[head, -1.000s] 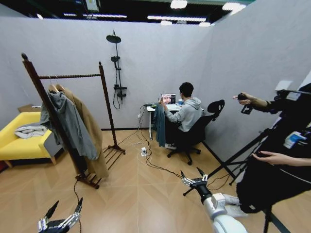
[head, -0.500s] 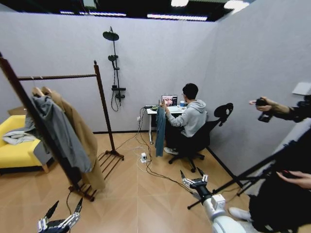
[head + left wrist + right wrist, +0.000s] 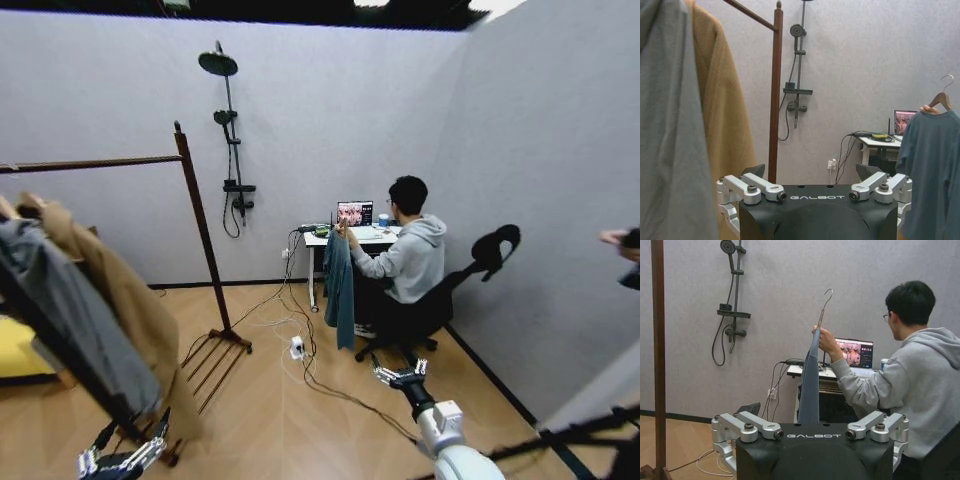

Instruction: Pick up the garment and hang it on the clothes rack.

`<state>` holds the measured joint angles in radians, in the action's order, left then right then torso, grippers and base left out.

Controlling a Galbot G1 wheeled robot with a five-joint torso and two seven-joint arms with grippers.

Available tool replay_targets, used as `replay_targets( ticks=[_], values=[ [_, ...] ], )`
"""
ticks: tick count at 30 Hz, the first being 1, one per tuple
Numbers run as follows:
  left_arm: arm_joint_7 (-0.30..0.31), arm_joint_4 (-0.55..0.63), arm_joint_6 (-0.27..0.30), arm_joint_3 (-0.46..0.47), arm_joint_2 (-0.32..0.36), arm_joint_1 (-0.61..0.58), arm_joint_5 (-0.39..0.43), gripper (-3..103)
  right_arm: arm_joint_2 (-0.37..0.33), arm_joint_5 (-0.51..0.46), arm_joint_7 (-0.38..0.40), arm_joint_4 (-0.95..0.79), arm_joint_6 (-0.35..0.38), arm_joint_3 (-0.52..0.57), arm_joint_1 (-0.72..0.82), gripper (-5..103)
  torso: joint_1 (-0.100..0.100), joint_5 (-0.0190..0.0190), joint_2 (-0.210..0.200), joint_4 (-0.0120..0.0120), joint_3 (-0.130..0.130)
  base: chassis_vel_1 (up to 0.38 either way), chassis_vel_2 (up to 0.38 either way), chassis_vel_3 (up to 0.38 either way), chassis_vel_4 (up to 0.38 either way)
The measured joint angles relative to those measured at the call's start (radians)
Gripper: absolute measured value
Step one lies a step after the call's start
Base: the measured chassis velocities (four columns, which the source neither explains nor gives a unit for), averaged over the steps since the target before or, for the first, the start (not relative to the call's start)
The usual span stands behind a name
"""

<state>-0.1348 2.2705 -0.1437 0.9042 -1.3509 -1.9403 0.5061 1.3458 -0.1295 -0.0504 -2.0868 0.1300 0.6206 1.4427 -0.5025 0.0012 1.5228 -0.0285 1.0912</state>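
Two grippers hang low at the front of the head view, the left gripper [image 3: 126, 443] near the foot of the rack [image 3: 198, 230] and the right gripper [image 3: 400, 373] out over the wood floor [image 3: 300, 420], both with fingers spread and holding nothing. Across the room a seated person's hand [image 3: 341, 232] holds the garment [image 3: 339, 288] up by its hanger beside a desk [image 3: 345, 240], well apart from both grippers; a tan coat [image 3: 120, 300] and a grey hoodie [image 3: 65, 320] hang on the rack. From the left wrist, the left gripper [image 3: 812, 175] has its fingers apart, with the coat [image 3: 722, 110] and a rack post [image 3: 775, 95] close by and the garment [image 3: 927, 170] far off. From the right wrist, the right gripper [image 3: 810, 412] also stands open, and straight beyond it the garment [image 3: 810, 385] hangs edge-on from the person's hand [image 3: 826, 341], its metal hook [image 3: 826, 302] upright.
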Motion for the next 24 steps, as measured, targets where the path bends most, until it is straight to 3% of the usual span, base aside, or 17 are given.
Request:
replay_targets(
  ticks=[1,4,6,7,10,13,15,24],
  values=[
    [0.0,0.0,0.0,0.0,0.0,0.0,0.0,100,0.002,0.002,0.0,0.001,0.001,-0.002,0.0,100,0.0,-0.0025,0.0,-0.0005,0.0,-0.326,0.336,0.36,-0.321],
    [-0.001,0.0,0.0,0.0,0.0,0.0,0.0,100,0.005,0.008,0.002,0.004,0.002,-0.004,-0.002,100,0.0,-0.0003,0.0,-0.0003,0.0,-0.349,0.341,0.345,-0.334],
    [0.0,0.0,0.0,0.0,0.0,0.0,0.0,100,0.007,0.014,0.004,0.006,0.003,-0.005,-0.003,100,0.0,-0.0005,0.0,0.0,0.0,-0.336,0.34,0.324,-0.334],
    [0.0,0.0,0.0,0.0,0.0,0.0,0.0,100,0.008,0.019,0.007,0.007,0.003,-0.006,-0.004,100,0.0,-0.0024,0.0,-0.0005,0.0,-0.332,0.319,0.331,-0.309],
    [0.0,0.0,0.0,0.0,0.0,0.0,0.0,100,0.01,0.025,0.014,0.005,0.014,-0.007,-0.009,100,0.0,-0.0001,0.0,-0.0002,0.0,-0.318,0.321,0.311,-0.321],
    [0.0,0.0,0.0,0.0,0.0,0.0,0.0,100,0.007,0.027,0.025,-0.019,0.048,-0.002,-0.025,100,-0.001,-0.0023,0.0,-0.0005,0.0,-0.284,0.285,0.278,-0.279],
    [0.0,0.0,0.0,0.0,0.0,0.0,0.0,100,0.0,0.029,0.031,-0.024,0.064,0.006,-0.048,100,-0.001,-0.0006,0.0,-0.0006,0.0,-0.236,0.21,0.195,-0.232],
    [0.0,0.0,0.0,0.0,0.0,0.0,0.0,100,-0.094,-0.017,0.055,0.059,0.099,0.03,-0.269,100,0.001,-0.0007,0.0,-0.0001,0.0,-0.041,0.062,0.038,-0.016]
  ],
)
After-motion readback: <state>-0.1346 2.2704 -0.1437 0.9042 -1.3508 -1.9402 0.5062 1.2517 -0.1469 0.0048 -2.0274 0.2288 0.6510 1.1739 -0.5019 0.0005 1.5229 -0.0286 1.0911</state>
